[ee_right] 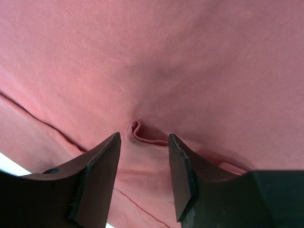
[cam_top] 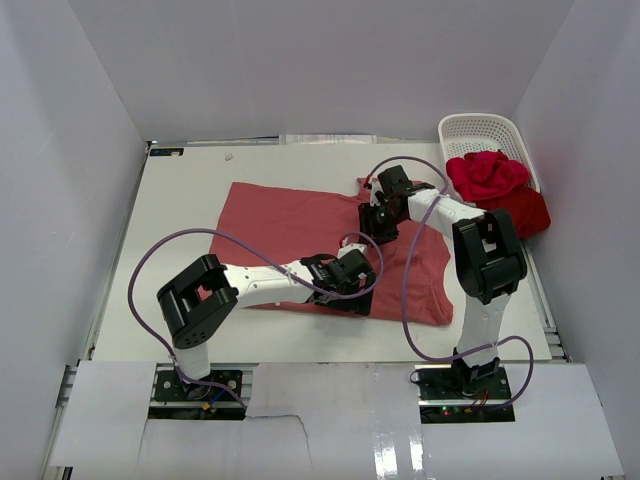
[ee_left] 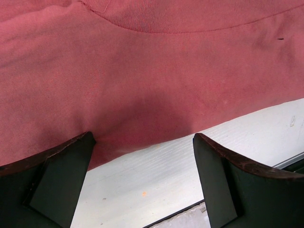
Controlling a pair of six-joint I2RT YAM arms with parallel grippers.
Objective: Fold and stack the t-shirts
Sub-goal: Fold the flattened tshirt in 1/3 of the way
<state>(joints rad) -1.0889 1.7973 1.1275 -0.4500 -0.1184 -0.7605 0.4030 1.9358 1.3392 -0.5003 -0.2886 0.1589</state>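
Note:
A dusty salmon-red t-shirt (cam_top: 290, 222) lies spread flat across the middle of the table. My left gripper (cam_top: 350, 290) hovers low over its near hem, open wide; in the left wrist view the left gripper (ee_left: 142, 137) straddles the shirt's edge (ee_left: 142, 85) and bare table, holding nothing. My right gripper (cam_top: 380, 222) is down on the shirt's far right part. In the right wrist view the right gripper (ee_right: 144, 135) stands partly open, with a small raised fold of the cloth (ee_right: 142, 132) between the tips. A bright crimson t-shirt (cam_top: 487, 175) and a darker red one (cam_top: 522, 210) lie crumpled at the basket.
A white lattice basket (cam_top: 480, 128) stands at the back right corner, with the red shirts spilling over its near side. White walls close in the table on three sides. The table's near edge (ee_left: 199, 205) runs just below the left gripper.

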